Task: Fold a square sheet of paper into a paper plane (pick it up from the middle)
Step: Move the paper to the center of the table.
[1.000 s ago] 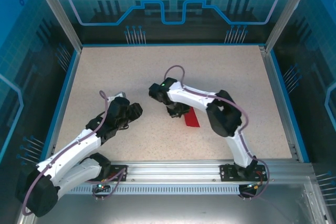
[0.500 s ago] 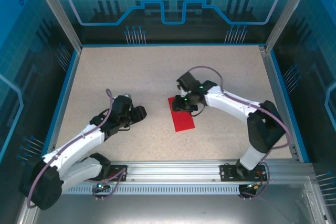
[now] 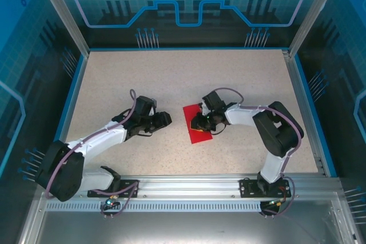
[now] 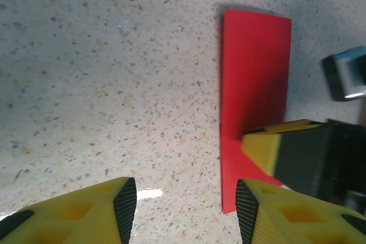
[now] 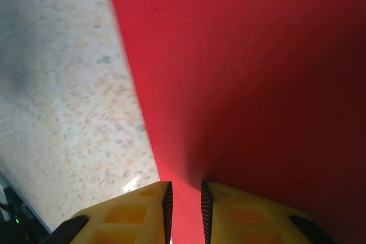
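The square sheet of paper (image 3: 200, 135) lies on the table as a bright red folded rectangle, also seen in the left wrist view (image 4: 254, 67) and the right wrist view (image 5: 257, 72). My right gripper (image 3: 197, 123) rests tip-down on its middle, near the left edge. The jaws stand a narrow gap apart with red paper showing between them (image 5: 184, 212). One yellow right finger (image 4: 266, 150) presses on the sheet. My left gripper (image 3: 166, 119) is open just left of the paper with bare table between its pads (image 4: 186, 210); its right pad (image 4: 247, 210) is beside the sheet's near corner.
The speckled beige table (image 3: 143, 78) has a blue rim (image 3: 68, 107) and transparent walls on three sides. An aluminium rail (image 3: 189, 184) with both arm bases runs along the near edge. The right arm's elbow (image 3: 277, 127) hangs right of the paper.
My left gripper has slid right, toward the paper. The right arm swung round and its gripper came down onto the middle of the sheet, which now lies uncovered as a rectangle.
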`<state>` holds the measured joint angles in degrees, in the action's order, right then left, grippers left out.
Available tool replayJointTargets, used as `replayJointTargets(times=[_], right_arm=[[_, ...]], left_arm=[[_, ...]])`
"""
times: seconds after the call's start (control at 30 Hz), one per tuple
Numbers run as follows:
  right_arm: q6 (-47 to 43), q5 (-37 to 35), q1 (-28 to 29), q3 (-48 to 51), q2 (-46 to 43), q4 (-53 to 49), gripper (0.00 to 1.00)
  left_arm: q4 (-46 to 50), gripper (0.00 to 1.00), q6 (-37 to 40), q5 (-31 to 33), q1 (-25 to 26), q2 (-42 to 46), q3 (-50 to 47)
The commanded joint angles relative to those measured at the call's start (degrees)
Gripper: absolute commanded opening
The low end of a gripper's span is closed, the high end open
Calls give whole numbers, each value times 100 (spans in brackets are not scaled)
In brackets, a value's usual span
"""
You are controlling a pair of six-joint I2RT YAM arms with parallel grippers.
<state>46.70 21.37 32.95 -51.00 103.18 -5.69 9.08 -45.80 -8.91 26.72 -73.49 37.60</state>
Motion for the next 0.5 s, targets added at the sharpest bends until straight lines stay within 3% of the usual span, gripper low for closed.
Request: replayJointTargets(times=[0.0, 0.23, 0.47], right_arm=[[790, -116, 3, 401, 163, 798, 22], [2149, -1180, 441, 771, 41, 922, 25], [2095, -1446, 550, 320, -45, 79, 25]], left_arm=[[-37, 52, -148, -189, -44, -51, 193], [-48, 52, -262, -196, -49, -82, 229], [-8, 53, -133, -357, -44, 2, 257]])
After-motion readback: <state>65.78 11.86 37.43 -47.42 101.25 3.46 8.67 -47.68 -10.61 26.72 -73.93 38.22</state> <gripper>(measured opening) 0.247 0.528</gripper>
